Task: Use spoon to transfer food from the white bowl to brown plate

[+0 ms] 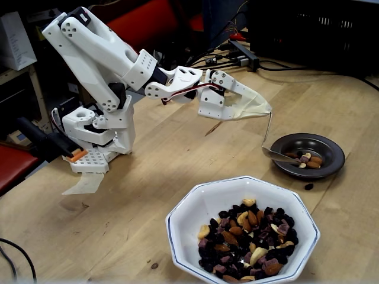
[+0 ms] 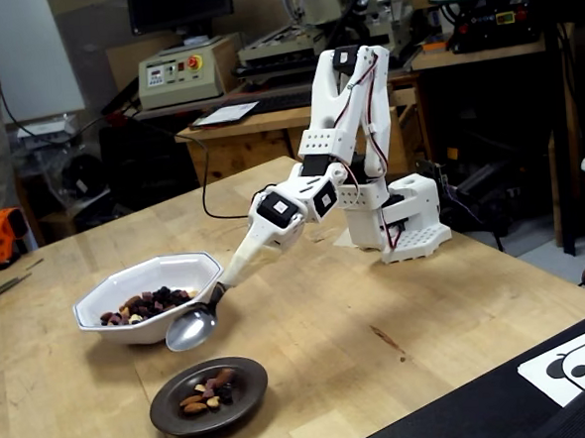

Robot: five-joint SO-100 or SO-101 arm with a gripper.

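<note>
The spoon [image 2: 193, 327] is clamped by its handle in the gripper [image 1: 267, 110] and held above the plate [image 2: 208, 394], beside the bowl [image 2: 148, 299]. It appears emptied. Its long axis slopes down from the gripper, with the scoop lowest. On the return swing, the bowl's rim could be clipped, scattering food [image 1: 247, 238].

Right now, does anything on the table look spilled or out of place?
Yes. One dark piece of food lies on the bare wooden table just outside the brown plate, on the side facing the white bowl. It looks like a stray bit that missed the plate. Nothing else appears spilled.
</note>
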